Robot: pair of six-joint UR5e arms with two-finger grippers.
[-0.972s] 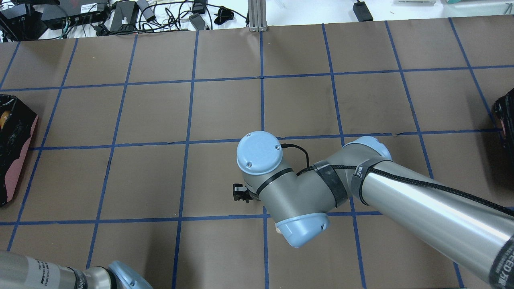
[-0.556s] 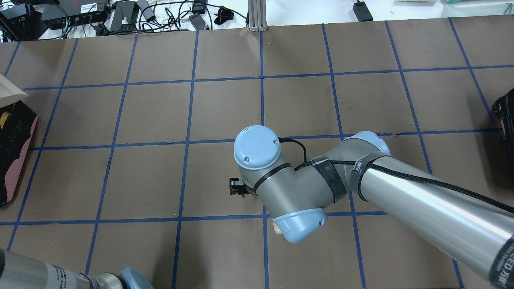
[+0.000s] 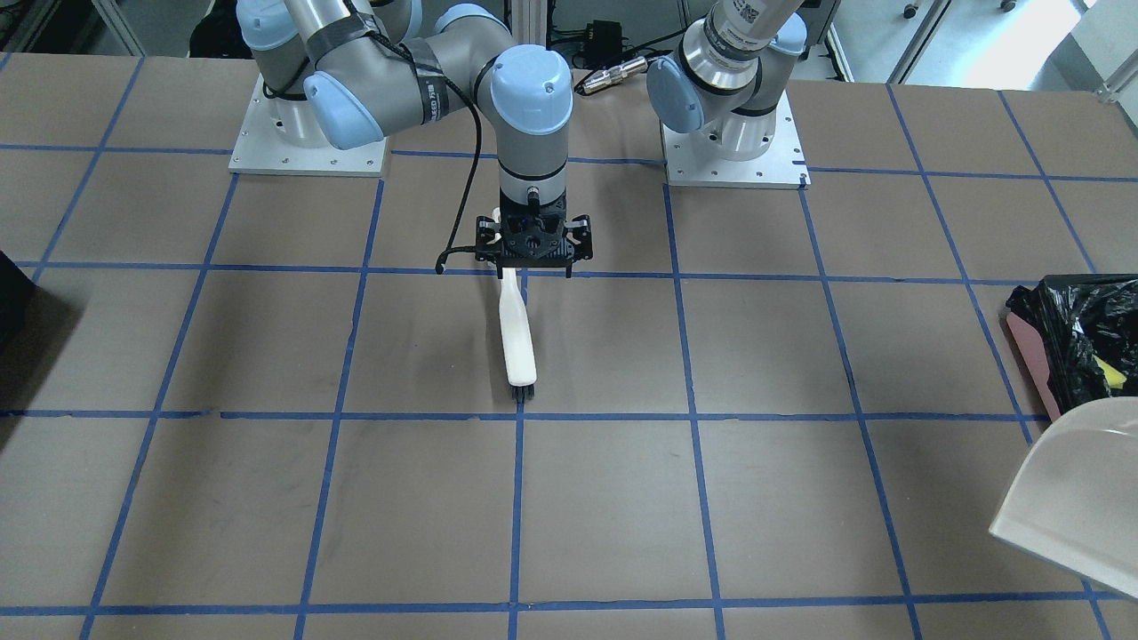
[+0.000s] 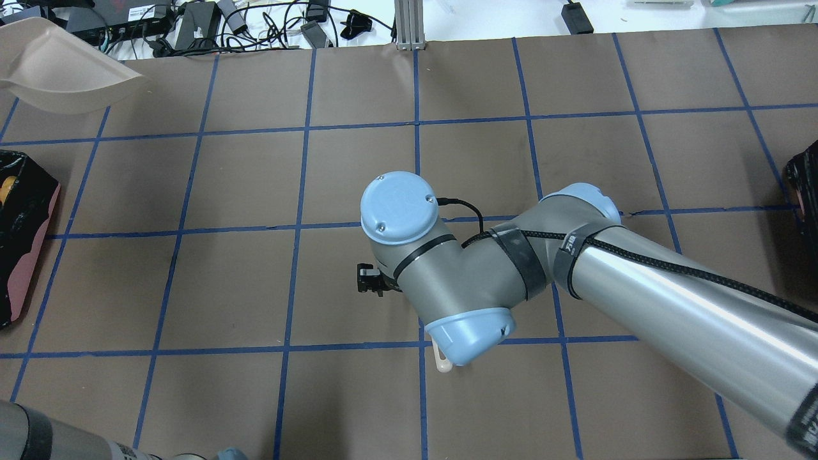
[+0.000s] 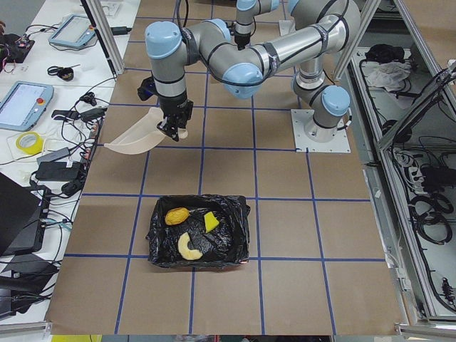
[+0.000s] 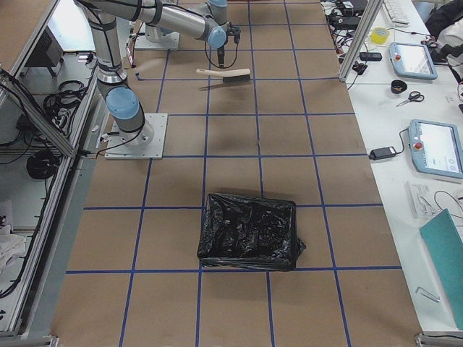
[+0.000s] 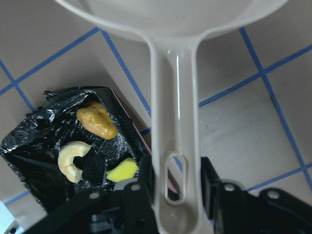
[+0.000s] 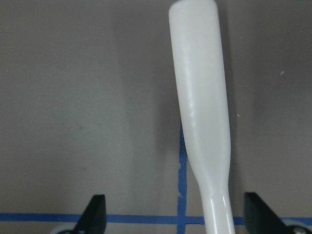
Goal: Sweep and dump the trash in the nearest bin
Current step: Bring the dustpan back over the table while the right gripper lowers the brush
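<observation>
The bin (image 5: 235, 242), pinkish with a glossy black bag, stands at the table's left end. All three trash pieces lie inside it: bread roll (image 5: 177, 214), yellow wedge (image 5: 211, 221), croissant (image 5: 188, 246). They also show in the left wrist view: roll (image 7: 97, 122), croissant (image 7: 72, 160), wedge (image 7: 122, 170). My left gripper (image 7: 170, 195) is shut on the handle of the white dustpan (image 4: 57, 64), held in the air beyond the bin. My right gripper (image 3: 532, 253) is open above a white brush (image 3: 516, 338), lying on the table's middle.
A second bin with a black bag (image 6: 249, 231) stands at the table's right end. Cables and power supplies (image 4: 192, 25) lie along the far edge. The arm bases (image 3: 307, 133) sit at the near side. Blue tape lines grid the brown table.
The dustpan has swung away from over the bin toward the table's far left corner. The right arm has risen slightly.
</observation>
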